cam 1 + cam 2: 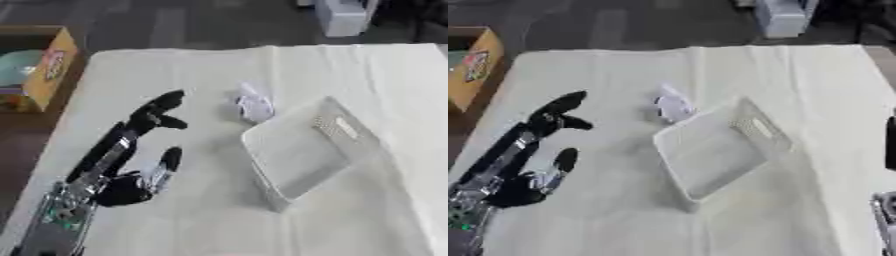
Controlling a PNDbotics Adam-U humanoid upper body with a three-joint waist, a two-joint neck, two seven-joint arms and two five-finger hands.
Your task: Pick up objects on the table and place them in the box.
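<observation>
White cloth covers the table [175, 220], and on it a white plastic basket [302, 152] — the box of the task — is seen set askew, its slotted wall on the far right side; nothing can be made out inside it. Just beyond the basket's far left corner a small crumpled white object [255, 106] with faint dark marks lies on the cloth, close to the basket's rim; whether the two touch cannot be told. Well to the left of the basket the left hand [144, 150] is held above the cloth, its fingers [162, 107] stretched out wide toward the far side and its thumb [169, 161] spread apart — nothing is held in it. At the right edge of the right eye view, right of the basket, a dark part of the right arm [891, 145] shows; the state of that hand cannot be told. Far to the basket's left, beside the cloth, a yellow cardboard box [48, 67] stands on a brown surface.
</observation>
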